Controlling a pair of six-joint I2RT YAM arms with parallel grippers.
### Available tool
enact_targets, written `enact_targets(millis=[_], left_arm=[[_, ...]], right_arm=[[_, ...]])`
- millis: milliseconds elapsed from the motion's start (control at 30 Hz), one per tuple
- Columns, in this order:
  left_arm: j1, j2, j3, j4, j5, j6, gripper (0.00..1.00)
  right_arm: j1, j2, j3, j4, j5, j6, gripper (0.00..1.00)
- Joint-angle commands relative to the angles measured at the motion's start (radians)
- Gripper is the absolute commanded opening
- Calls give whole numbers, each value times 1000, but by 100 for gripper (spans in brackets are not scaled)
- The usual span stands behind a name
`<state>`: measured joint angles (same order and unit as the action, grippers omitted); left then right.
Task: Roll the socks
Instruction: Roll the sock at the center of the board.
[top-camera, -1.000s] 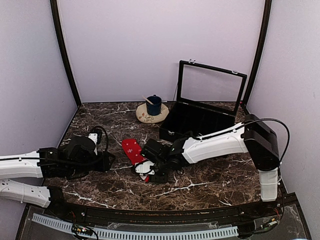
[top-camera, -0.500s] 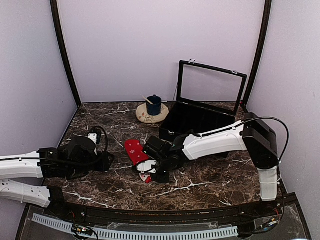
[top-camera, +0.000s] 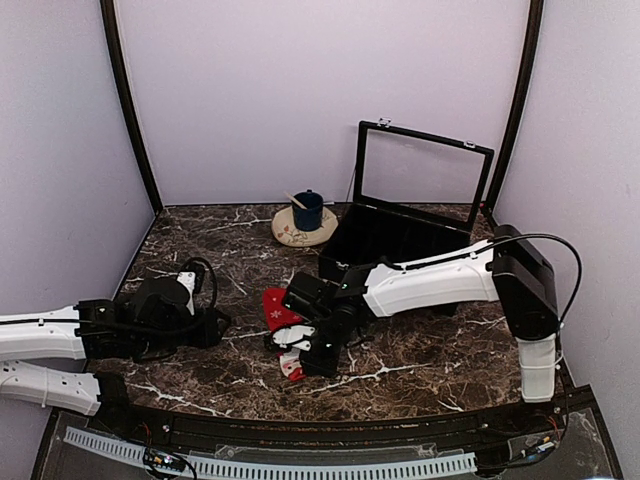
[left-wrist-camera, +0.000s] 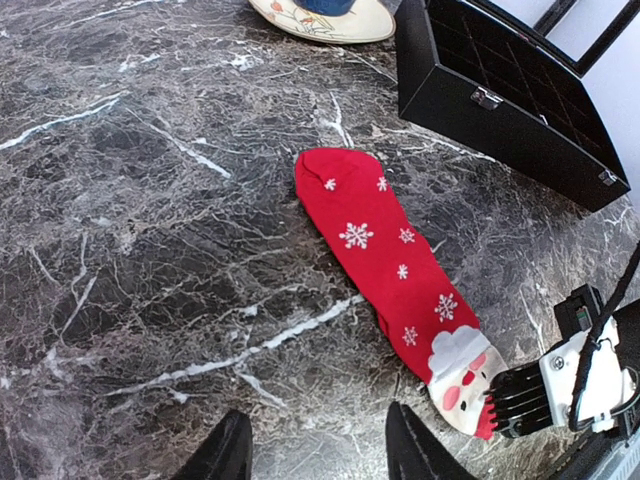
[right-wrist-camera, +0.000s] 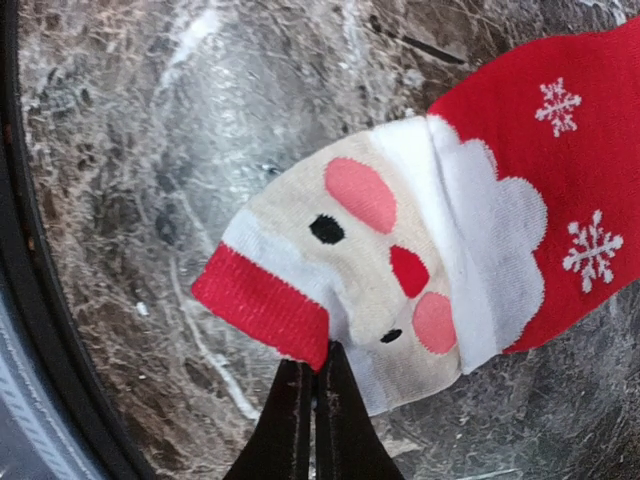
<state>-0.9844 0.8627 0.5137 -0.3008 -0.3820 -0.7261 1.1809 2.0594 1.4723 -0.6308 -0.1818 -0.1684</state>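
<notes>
At 8 o'clock from the black case (top-camera: 335, 258), the right gripper (right-wrist-camera: 312, 360) pinches the red Santa sock (left-wrist-camera: 385, 250) by its cuff: roll tight toward 11 o'clock, with the half-open, empty left gripper (left-wrist-camera: 315, 452) held clear of the sock.

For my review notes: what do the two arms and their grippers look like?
The left arm and right arm are each white shell links joined by black housings. A thin black cable loops over the right arm's elbow. The left gripper has black tapered fingertips; the right gripper has slim dark fingers with a ridged pad.
</notes>
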Motion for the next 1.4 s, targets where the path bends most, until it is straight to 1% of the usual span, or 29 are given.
enact_targets(millis=[0, 300, 533, 667, 833, 1100, 1367], left_arm=[[6, -17, -38, 66, 84, 48, 48], [3, -101, -145, 228, 290, 206, 49], [-12, -104, -197, 341, 418, 288, 49], [-28, -61, -193, 354, 409, 290, 50], [-57, -37, -216, 418, 382, 308, 50], [-120, 89, -201, 527, 363, 452, 49], [-152, 211, -163, 601, 367, 545, 51]], right_arm=[[7, 14, 103, -95, -135, 92, 1], [-34, 142, 269, -230, -308, 140, 1], [-73, 183, 324, -286, -395, 135, 1], [-93, 200, 358, -320, -433, 135, 1], [-122, 206, 373, -338, -484, 142, 1], [-154, 220, 406, -384, -532, 125, 1], [-159, 230, 409, -385, -564, 124, 0]])
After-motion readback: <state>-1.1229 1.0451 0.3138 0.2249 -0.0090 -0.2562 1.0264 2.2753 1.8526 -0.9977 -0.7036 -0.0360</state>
